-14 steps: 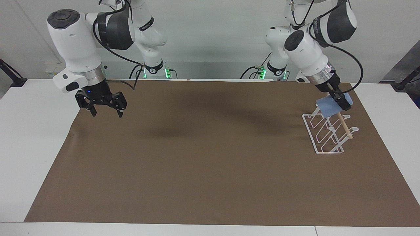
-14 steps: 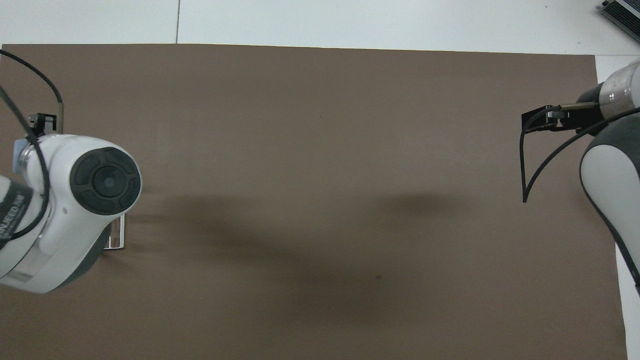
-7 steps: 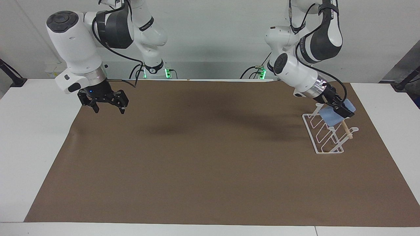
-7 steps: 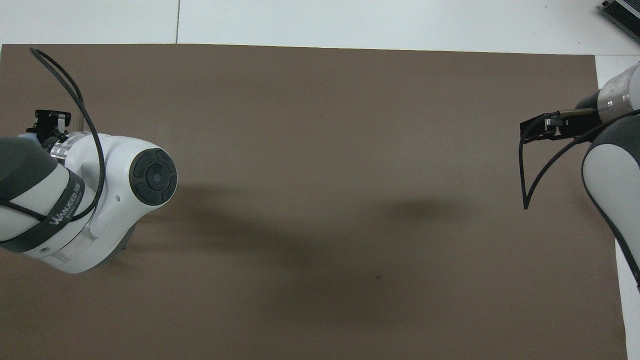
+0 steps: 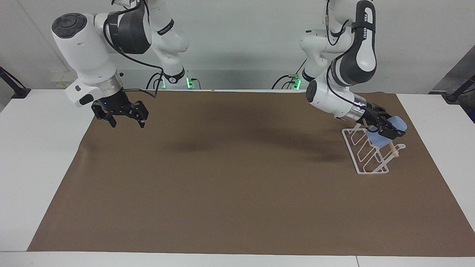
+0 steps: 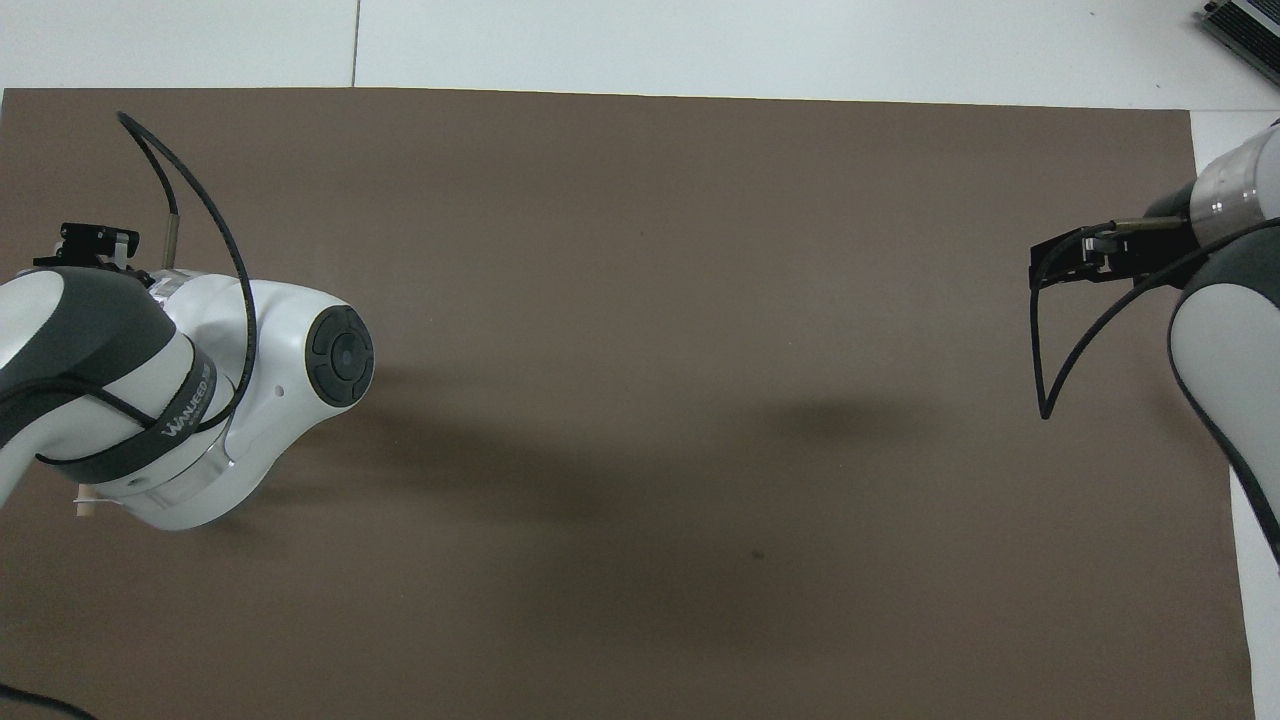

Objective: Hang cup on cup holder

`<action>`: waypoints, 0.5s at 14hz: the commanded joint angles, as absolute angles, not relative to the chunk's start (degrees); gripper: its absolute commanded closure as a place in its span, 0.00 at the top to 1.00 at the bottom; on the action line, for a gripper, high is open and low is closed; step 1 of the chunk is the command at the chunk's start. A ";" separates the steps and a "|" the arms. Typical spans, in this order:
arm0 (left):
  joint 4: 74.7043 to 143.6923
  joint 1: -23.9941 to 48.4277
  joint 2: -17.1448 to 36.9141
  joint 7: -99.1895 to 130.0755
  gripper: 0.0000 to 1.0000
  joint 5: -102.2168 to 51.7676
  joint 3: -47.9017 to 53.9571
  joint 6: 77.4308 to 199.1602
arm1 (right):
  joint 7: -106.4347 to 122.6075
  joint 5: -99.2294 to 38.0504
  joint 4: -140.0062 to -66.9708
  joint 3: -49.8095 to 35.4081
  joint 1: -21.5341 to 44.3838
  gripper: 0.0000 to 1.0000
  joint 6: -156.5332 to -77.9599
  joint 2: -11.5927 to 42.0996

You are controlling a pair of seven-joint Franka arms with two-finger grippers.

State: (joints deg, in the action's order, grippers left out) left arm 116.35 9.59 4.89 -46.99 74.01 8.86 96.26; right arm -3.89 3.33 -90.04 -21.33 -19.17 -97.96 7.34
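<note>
My left gripper [image 5: 390, 129] is shut on the light-blue cup [image 5: 379, 139]. It holds the cup tilted on its side, low over the end of the white wire cup holder [image 5: 365, 159] that is nearest the robots. The cup sits against the rack's wooden dowel [image 5: 392, 150]; I cannot tell whether a prong is inside it. In the overhead view the left arm [image 6: 180, 400] hides the cup and most of the rack. My right gripper [image 5: 127, 125] hangs open with nothing in it, above the mat near the right arm's end, where that arm waits.
A brown mat [image 5: 230, 185] covers most of the white table [image 5: 33, 155]. The rack stands on it toward the left arm's end. A black cable loops from the right wrist [image 6: 1045, 340].
The left arm has swung its wrist down and inward, tipping the cup further over and lowering it onto the rack. The right gripper has drifted slightly toward the middle.
</note>
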 commanded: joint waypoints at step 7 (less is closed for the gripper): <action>117.24 8.01 6.33 -43.15 0.00 75.94 8.61 98.68 | -4.83 2.20 -91.41 -21.80 -19.60 1.00 -97.38 5.80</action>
